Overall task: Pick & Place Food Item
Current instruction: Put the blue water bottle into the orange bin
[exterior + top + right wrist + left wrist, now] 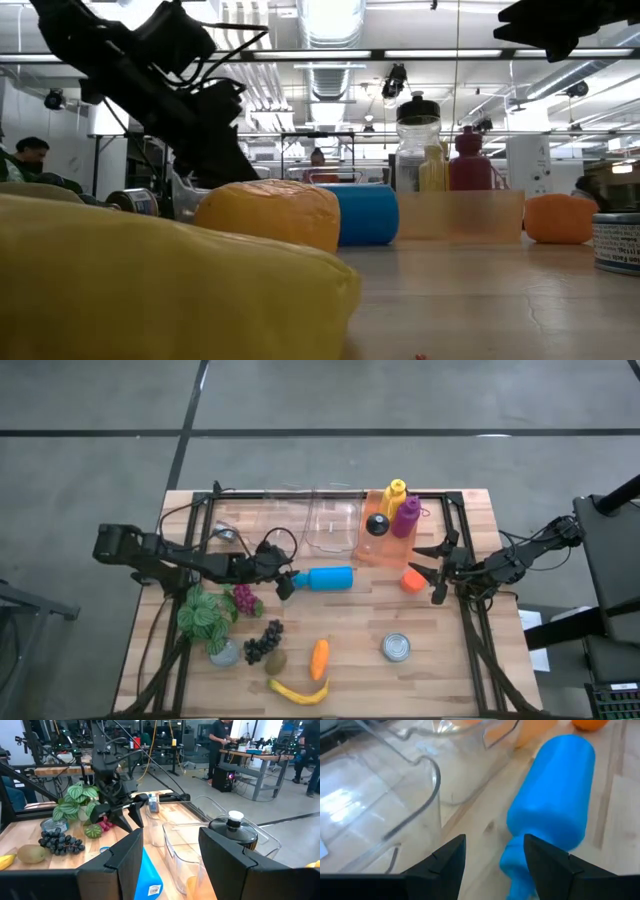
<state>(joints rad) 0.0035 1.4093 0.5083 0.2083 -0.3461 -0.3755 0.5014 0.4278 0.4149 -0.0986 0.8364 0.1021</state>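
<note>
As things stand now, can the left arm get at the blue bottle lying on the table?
Probably yes. The left gripper is open and sits right beside the neck end of the blue bottle, with nothing between them. The clear container stands behind the bottle, out of the way.

The table (470,670) is pale, striped wood in a black frame; a bright blue bottle (329,578) lies near its middle; an orange carrot (319,658) and a yellow banana (300,692) lie nearer the front edge, beside dark purple grapes (263,641) and a brown kiwi (276,661); the plant (205,616) has green leaves veined in white; magenta grapes (245,598) sit beside it; 3 bottles stand in an orange bin (372,547), capped yellow (396,488), black (377,523) and magenta (407,510); the can (396,648) is silver; both arms are black.
</note>
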